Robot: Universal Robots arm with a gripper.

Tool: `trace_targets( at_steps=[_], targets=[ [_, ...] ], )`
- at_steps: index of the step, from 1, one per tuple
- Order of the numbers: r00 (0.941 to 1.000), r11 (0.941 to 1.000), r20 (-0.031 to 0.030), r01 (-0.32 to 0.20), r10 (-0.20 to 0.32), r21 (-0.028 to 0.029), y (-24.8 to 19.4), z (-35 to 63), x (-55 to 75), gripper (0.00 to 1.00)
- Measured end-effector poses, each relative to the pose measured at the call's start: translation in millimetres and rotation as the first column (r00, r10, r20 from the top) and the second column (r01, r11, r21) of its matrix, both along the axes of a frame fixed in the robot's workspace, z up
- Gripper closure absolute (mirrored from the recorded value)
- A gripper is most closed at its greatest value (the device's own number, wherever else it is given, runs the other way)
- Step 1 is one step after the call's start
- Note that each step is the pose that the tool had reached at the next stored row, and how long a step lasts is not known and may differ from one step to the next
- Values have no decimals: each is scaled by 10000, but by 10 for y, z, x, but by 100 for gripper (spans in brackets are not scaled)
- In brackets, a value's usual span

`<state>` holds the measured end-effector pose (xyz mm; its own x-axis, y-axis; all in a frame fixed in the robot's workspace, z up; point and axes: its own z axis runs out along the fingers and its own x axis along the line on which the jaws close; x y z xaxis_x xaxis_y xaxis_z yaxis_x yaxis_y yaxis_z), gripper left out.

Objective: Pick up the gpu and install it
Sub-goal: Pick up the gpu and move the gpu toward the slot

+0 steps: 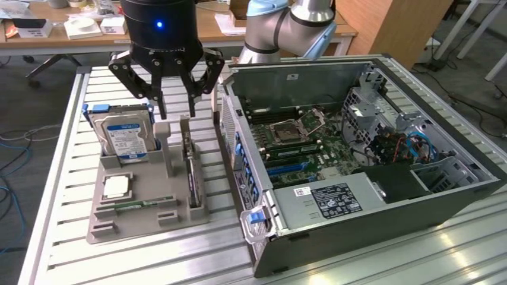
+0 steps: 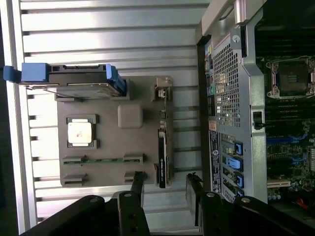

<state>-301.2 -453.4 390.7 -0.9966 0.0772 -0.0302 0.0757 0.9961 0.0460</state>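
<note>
The gpu [image 1: 193, 173] is a thin dark card standing edge-on in a slot along the grey holder tray [image 1: 144, 221], on the side nearest the computer case [image 1: 360, 199]. In the wrist view the gpu [image 2: 162, 150] runs along the tray's [image 2: 110, 143] edge, with its pale bracket end [image 2: 161, 93] farthest from the fingers. My gripper [image 1: 177, 113] hangs above the far end of the tray, open, with nothing between its black fingers. In the wrist view the gripper [image 2: 165, 179] straddles the line of the card, short of its near end.
A blue-labelled hard drive [image 1: 123, 135] stands upright in the tray, with a processor chip [image 1: 116, 187] and a green memory stick [image 1: 139, 205] lying nearby. The open case shows the motherboard with blue slots [image 1: 289, 169]. All of it rests on a slatted metal table [image 1: 56, 178].
</note>
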Motion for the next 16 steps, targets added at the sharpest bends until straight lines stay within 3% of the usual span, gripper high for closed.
trace_targets(
  at_steps=[16],
  targets=[
    [10000,10000,0,1,-1,0,0,0,0,53]
  ],
)
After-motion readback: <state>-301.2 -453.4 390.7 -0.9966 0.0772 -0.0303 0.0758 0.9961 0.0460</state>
